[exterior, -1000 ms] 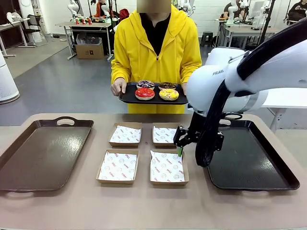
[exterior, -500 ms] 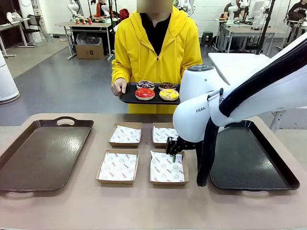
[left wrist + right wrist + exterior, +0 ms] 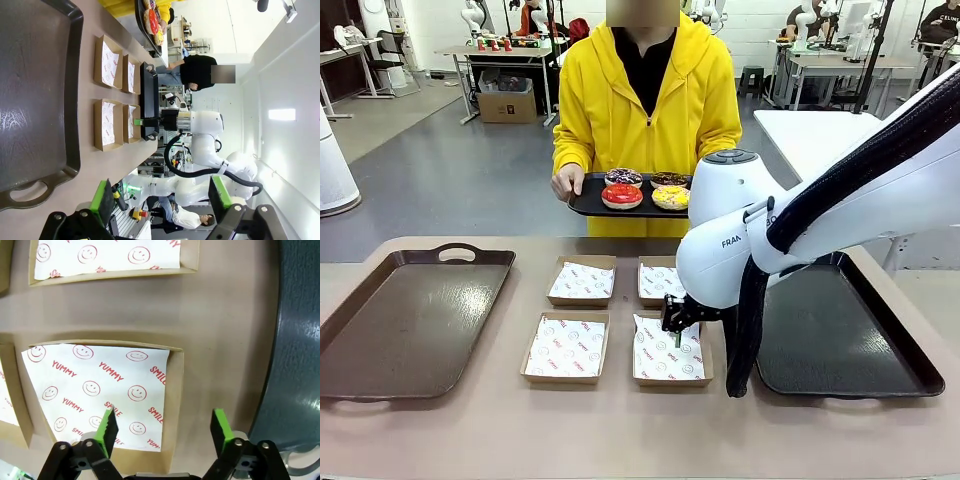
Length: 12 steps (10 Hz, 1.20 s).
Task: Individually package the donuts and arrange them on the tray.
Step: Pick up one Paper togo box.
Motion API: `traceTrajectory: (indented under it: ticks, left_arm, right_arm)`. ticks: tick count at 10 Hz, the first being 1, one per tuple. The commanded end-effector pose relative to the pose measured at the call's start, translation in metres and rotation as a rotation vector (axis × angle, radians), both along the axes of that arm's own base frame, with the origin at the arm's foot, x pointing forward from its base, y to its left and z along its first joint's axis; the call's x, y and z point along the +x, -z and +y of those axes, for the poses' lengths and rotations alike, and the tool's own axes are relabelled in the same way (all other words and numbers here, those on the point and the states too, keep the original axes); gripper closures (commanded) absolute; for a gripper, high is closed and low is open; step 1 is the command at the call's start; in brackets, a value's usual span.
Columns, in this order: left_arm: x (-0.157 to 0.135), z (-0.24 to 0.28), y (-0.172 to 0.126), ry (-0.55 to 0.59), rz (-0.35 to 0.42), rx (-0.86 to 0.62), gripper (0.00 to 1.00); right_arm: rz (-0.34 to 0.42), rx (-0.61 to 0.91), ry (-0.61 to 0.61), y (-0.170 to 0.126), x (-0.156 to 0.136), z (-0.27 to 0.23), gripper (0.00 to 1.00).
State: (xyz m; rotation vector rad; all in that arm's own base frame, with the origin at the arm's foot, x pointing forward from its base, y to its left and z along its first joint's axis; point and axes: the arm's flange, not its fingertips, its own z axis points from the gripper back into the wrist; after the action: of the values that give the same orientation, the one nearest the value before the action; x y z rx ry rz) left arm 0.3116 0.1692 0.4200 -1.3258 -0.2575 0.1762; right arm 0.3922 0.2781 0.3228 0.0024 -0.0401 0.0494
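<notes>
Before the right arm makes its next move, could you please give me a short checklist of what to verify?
1. Right gripper open: ok.
2. It straddles the near-right box's right wall: ok.
3. Gripper touching that box: cannot tell.
4. All four boxes lined and empty: ok.
5. Donuts on the table: not ok, they sit on the small tray in the person's hand.
6. Left gripper open, away from the boxes: ok.

Right arm [image 3: 820, 200] hides handheld tray [image 3: 585, 205] end, far-right box [image 3: 655, 283] corner, right tray [image 3: 850, 330] rim.
</notes>
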Motion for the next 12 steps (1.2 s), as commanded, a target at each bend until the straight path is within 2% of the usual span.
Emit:
traceTrajectory:
  ticks: [1, 2, 4, 5, 6, 7, 12]
  left_arm:
    - [0.0010, 0.0002, -0.0010, -0.018, -0.012, -0.002, 0.00]
    - [0.0010, 0.0002, -0.0010, -0.018, -0.012, -0.002, 0.00]
    - [0.0010, 0.0002, -0.0010, -0.018, -0.012, -0.002, 0.00]
    - [0.0010, 0.0002, -0.0010, -0.018, -0.012, -0.002, 0.00]
    - [0.0010, 0.0002, -0.0010, -0.018, -0.012, -0.002, 0.00]
    - [0.0010, 0.0002, -0.0010, -0.018, -0.012, -0.002, 0.00]
    - [0.0010, 0.0002, -0.0010, -0.018, -0.012, -0.002, 0.00]
  right_arm:
    - [-0.039, -0.008, 0.010, 0.0024, 0.0039, 0.0026, 0.58]
    - [-0.038, -0.003, 0.022, 0.0032, 0.0046, 0.0010, 1.00]
    - [-0.025, 0.002, 0.038, 0.0072, 0.0055, -0.0016, 1.00]
    - [-0.018, 0.006, 0.054, 0.0092, 0.0063, -0.0039, 0.85]
    - [-0.012, 0.009, 0.062, 0.0106, 0.0063, -0.0056, 0.95]
    - [-0.009, 0.010, 0.068, 0.0116, 0.0062, -0.0063, 1.00]
    - [-0.016, 0.026, 0.114, 0.0095, 0.0049, -0.0072, 1.00]
